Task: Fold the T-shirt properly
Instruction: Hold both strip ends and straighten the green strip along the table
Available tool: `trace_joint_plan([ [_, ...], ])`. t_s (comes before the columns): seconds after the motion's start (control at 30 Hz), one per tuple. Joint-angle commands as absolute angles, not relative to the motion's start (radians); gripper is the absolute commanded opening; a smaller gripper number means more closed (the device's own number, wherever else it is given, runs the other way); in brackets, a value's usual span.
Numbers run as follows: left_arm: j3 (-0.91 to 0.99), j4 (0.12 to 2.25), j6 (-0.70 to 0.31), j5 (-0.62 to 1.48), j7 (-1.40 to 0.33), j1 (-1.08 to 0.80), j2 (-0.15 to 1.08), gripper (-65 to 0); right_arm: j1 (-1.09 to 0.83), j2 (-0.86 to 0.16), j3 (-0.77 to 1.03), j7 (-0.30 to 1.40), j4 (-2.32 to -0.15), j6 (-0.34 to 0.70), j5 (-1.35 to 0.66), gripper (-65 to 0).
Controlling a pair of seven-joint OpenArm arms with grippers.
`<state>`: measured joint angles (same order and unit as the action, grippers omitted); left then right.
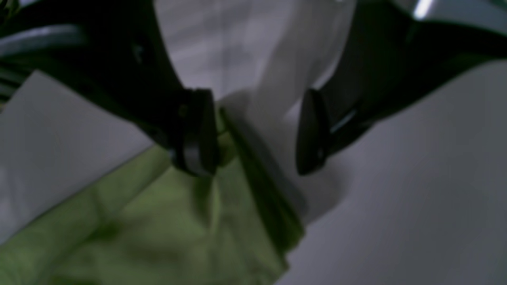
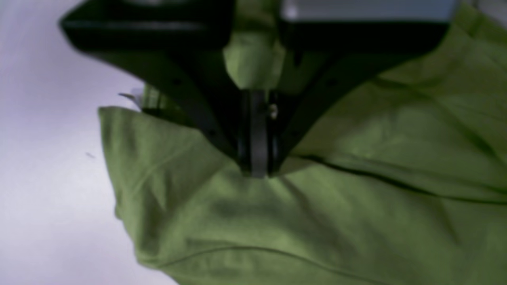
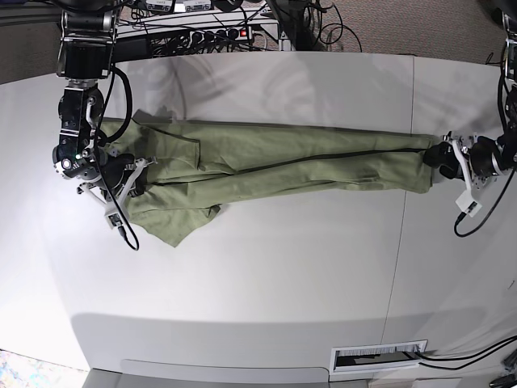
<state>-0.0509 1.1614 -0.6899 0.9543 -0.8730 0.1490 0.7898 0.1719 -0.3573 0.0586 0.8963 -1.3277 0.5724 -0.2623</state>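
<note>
The left hand stands wide at the T-shirt's hem end, gripping nothing; the right hand pinches cloth at the shirt's opposite end. The shirt lies on the desk as one long narrow strip; crosswise folds remain.

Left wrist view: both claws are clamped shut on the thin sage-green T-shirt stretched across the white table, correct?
Not quite. The left claw is open: the left wrist view shows its jaws standing apart, with the edge of the sage-green T-shirt lying between them, not pinched. The right claw is shut on the fabric, and the shirt does lie stretched across the white table.
</note>
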Motion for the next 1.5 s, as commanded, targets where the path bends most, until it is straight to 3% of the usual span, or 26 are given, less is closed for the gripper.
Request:
trace_joint_plan([
  [0.0, -0.041, 1.16, -0.698, 0.972, -0.86, 0.169, 0.817, -31.3, 0.178, -0.368, 0.06, 0.93, -1.328, 0.572, -0.246, -65.0],
  [0.73, -0.041, 0.978, -0.698, 1.131, -1.075, 0.166, 0.65, -31.5, 0.178, -0.369, 0.06, 0.927, -1.328, 0.572, -0.253, -65.0],
  [0.8, -0.041, 0.978, -0.698, 1.131, -1.076, 0.166, 0.645, -36.4, 0.178, -0.369, 0.06, 0.927, -1.328, 0.572, -0.253, -65.0],
  [0.93, -0.041, 0.978, -0.698, 1.135, -1.074, 0.173, 0.653, -57.8, 0.178, -0.368, 0.06, 0.927, -1.328, 0.572, -0.253, -65.0],
  [1.0, -0.041, 0.979, -0.698, 1.178, -1.078, 0.183, 0.666, -63.9, 0.178, -0.369, 0.06, 0.927, -1.328, 0.572, -0.253, -65.0],
  [1.23, -0.041, 0.989, -0.698, 1.408, -1.14, 0.239, 0.763, -65.0, 0.178, -0.369, 0.06, 0.931, -1.328, 0.572, -0.253, -65.0],
  [1.47, -0.041, 0.989, -0.698, 1.427, -1.17, 0.287, 0.844, -65.0, 0.178, -0.368, 0.06, 0.944, -1.33, 0.572, -0.295, -65.0],
])
